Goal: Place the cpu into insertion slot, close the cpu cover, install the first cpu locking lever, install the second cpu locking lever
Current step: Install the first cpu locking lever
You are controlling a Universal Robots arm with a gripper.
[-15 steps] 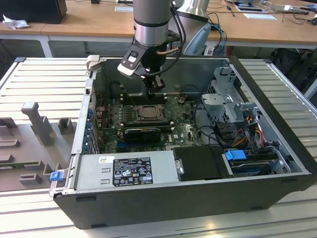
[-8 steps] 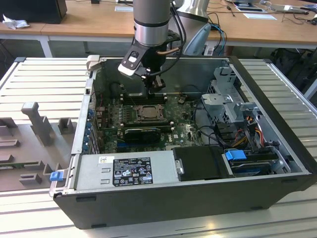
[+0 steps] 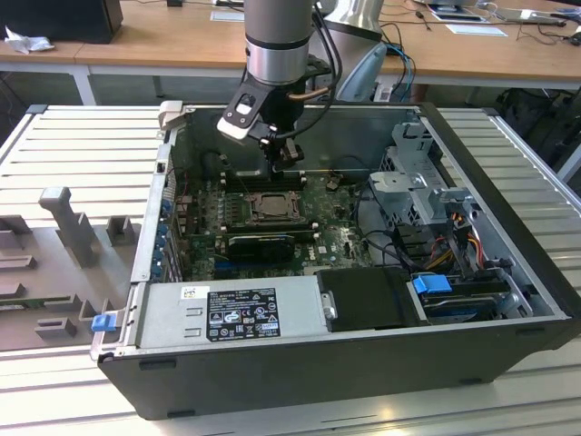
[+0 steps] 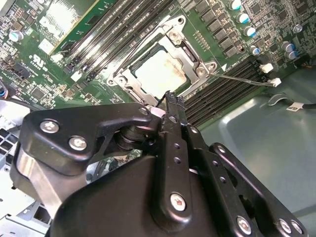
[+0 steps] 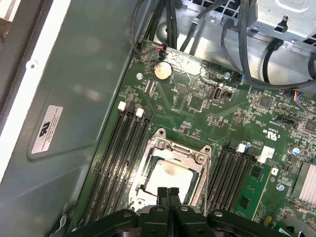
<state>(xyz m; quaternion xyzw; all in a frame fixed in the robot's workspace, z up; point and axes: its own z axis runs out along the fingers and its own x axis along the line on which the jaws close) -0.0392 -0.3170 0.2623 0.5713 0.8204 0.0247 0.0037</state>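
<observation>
The pale cpu (image 4: 158, 71) (image 5: 168, 175) lies in the insertion slot (image 3: 270, 207) on the green motherboard (image 5: 197, 103). The silver cpu cover (image 4: 197, 69) (image 5: 200, 158) lies flat around it, and the chip shows through its window. A thin metal locking lever (image 4: 242, 79) sticks out from the socket's corner, over the memory slots. My gripper (image 3: 287, 173) (image 4: 171, 98) (image 5: 168, 191) hangs just above the socket's edge. Its black fingers are shut together with nothing between them.
Black memory slots (image 5: 123, 158) flank the socket on both sides. A long black card (image 3: 261, 243) lies in front of it, with the power supply (image 3: 227, 309) nearer. The drive cage (image 3: 418, 182) and its cables (image 3: 454, 245) stand at the exterior view's right. The case walls (image 3: 363, 123) enclose everything.
</observation>
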